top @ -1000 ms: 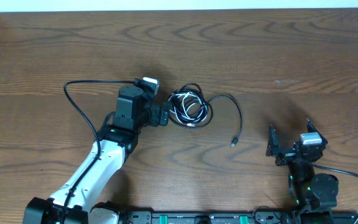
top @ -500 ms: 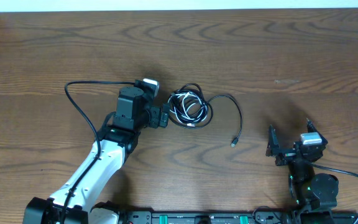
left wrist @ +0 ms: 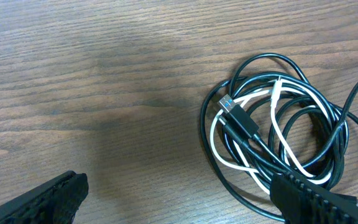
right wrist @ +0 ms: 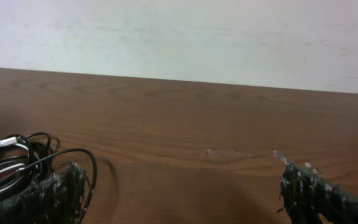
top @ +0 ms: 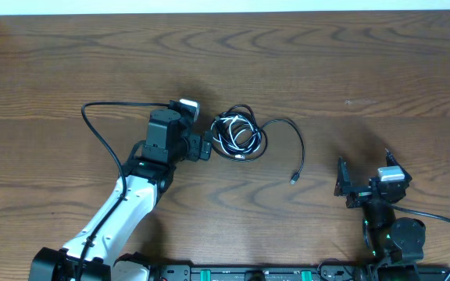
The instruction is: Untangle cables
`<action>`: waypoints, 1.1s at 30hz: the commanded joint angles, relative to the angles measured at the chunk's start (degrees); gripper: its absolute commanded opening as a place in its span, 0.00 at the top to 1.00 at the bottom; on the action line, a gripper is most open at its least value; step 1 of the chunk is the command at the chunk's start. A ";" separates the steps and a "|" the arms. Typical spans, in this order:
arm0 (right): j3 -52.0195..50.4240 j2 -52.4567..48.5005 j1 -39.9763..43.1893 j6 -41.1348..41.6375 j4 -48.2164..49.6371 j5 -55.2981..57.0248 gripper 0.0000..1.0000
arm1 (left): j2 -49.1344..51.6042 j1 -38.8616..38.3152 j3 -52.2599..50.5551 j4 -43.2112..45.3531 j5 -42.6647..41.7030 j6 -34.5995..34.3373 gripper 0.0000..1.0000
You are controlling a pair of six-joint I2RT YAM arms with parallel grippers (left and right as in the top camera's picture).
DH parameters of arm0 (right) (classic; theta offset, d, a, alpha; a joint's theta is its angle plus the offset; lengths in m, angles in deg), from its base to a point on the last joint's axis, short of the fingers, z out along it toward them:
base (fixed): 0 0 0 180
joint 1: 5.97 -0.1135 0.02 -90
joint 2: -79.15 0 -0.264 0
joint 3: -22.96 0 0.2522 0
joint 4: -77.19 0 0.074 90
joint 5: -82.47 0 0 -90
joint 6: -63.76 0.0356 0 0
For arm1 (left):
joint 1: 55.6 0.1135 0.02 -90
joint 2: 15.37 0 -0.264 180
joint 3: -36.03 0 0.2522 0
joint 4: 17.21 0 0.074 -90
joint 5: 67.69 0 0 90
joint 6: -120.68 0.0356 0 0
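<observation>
Cables (top: 241, 134) lie exactly as before, nothing moved.

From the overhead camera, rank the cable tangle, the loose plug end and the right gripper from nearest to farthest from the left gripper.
1. Cable tangle: just to the right of the left gripper, by its fingertips.
2. Loose plug end: farther right, closer to the robot's base.
3. Right gripper: far right side.
</observation>
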 commanded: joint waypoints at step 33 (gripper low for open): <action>-0.04 0.31 -0.44 -0.68 -0.26 -0.31 0.01 | -0.50 -0.35 0.98 -1.36 3.23 0.28 0.02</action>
